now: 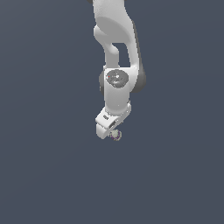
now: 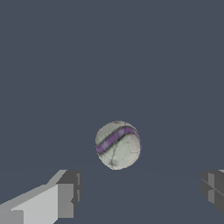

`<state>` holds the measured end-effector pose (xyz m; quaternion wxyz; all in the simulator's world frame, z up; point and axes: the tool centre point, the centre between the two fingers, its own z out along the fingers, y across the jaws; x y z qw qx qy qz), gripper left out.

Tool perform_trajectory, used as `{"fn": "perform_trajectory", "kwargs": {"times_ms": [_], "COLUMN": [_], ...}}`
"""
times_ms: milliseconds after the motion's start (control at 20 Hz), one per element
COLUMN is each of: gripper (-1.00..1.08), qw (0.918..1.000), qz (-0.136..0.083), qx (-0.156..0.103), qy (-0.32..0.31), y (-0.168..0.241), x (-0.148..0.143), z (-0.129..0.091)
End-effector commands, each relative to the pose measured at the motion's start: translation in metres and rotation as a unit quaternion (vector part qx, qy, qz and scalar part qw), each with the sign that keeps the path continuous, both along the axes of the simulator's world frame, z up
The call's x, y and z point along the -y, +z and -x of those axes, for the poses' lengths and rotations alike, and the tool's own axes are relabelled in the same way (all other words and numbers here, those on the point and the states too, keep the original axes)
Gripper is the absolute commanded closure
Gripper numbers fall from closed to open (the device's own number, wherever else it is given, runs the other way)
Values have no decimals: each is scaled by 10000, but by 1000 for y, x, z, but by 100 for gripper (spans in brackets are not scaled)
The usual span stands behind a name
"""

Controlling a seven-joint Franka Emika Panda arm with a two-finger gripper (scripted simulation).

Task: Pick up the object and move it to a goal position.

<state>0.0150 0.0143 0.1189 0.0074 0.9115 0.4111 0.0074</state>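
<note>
Claw (image 2: 140, 192) fingers stand wide apart in the wrist view: one pale finger (image 2: 52, 199) with a dark pad on one side, the edge of the other finger's dark pad at the far side of the picture, and clear space between them. The ball (image 2: 118, 145) sits in line with that gap but beyond the fingertips, touching neither pad; it is pale grey-beige, mottled, with a purple stripe slanting across it. In the exterior view the claw (image 1: 109, 131) hangs at the end of the white arm (image 1: 117, 65), pointing down, and the ball (image 1: 116, 134) shows just beside its lower tip, partly hidden by it. Plain dark grey surface (image 1: 43, 175) fills everything around, and no containers show
</note>
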Motion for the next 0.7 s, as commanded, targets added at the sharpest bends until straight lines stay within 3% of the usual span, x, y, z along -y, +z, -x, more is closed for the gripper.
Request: {"fn": "perform_trajectory", "kwargs": {"times_ms": [0, 650], "gripper": [-92, -92], "qw": [9993, 9822], "qz": [5, -7], "qx": [-21, -93], "qy": [380, 1876], "y": [-6, -28], "x": [-1, -7], "z": [1, 4]}}
